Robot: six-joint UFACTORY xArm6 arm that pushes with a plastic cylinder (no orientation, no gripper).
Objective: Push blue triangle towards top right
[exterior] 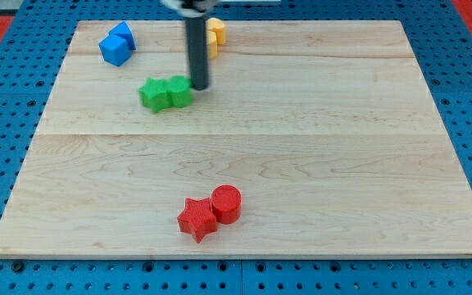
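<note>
Two blue blocks (pixel 116 44) sit touching at the board's top left; which of them is the triangle I cannot make out. My rod comes down from the view's top, and my tip (pixel 199 86) rests just right of the green blocks (pixel 166 93), touching or almost touching them. The tip is right of and below the blue blocks, well apart from them.
Two yellow blocks sit at the top, partly hidden behind the rod. A red star (pixel 197 219) and a red cylinder (pixel 226 204) touch each other near the bottom middle. The wooden board (pixel 342 164) lies on a blue pegboard surface.
</note>
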